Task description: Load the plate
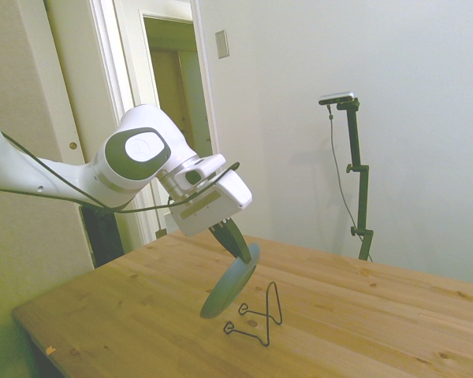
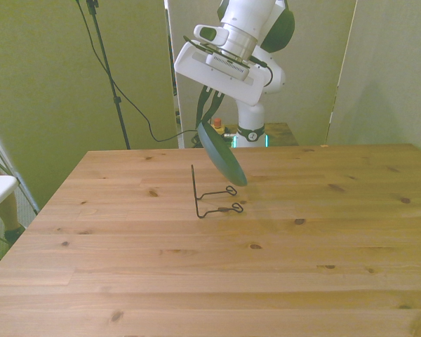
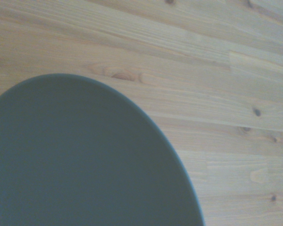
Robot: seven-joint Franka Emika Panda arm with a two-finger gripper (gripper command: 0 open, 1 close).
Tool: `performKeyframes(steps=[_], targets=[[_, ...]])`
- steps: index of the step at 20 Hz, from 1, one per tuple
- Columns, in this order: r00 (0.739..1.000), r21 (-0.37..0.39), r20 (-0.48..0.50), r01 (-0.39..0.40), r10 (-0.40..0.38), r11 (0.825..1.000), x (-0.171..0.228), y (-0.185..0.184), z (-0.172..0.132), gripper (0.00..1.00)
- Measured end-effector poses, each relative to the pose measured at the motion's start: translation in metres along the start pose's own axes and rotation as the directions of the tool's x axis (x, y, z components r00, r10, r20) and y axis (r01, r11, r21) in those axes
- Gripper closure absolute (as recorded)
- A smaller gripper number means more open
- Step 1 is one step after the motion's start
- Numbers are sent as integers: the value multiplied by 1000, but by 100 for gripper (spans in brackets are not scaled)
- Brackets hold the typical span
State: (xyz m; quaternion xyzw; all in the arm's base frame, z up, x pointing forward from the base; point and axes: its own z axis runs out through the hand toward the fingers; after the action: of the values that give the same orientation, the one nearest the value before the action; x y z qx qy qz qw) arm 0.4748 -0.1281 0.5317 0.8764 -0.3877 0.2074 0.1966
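- round, shallow, matte sage-green plate (image 1: 230, 281) hanging steeply tilted in the air, pinched at its upper rim by the two-finger gripper (image 1: 238, 241) of the white robot arm (image 1: 79, 169); clear of the wooden tabletop (image 1: 394, 315).
- in the front view, plate (image 2: 222, 154) hovering just above and slightly behind the thin black wire stand (image 2: 212, 193), lower edge near the stand's curled feet, seemingly apart from it.
- in the side view, wire stand (image 1: 256, 313) sitting just beside the plate's lower edge, toward the right.
- wrist view filled by the dark green plate face (image 3: 85, 160) over bare wood planks (image 3: 217, 84); stand not visible there.
- to do this step well, probably: tip the plate closer to upright, line its lower rim up with the gap between the upright loop and the two curled feet, then lower slowly.
- best kept gentle: light wire stand likely to skid or tip if nudged sideways.
- release only once the rim rests on the feet and the back leans on the loop.
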Motion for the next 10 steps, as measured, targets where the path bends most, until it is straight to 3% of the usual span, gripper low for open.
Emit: performKeyframes(steps=[10], targets=[[993,-79,-113,-52,43,996,13,13,-3,100]])
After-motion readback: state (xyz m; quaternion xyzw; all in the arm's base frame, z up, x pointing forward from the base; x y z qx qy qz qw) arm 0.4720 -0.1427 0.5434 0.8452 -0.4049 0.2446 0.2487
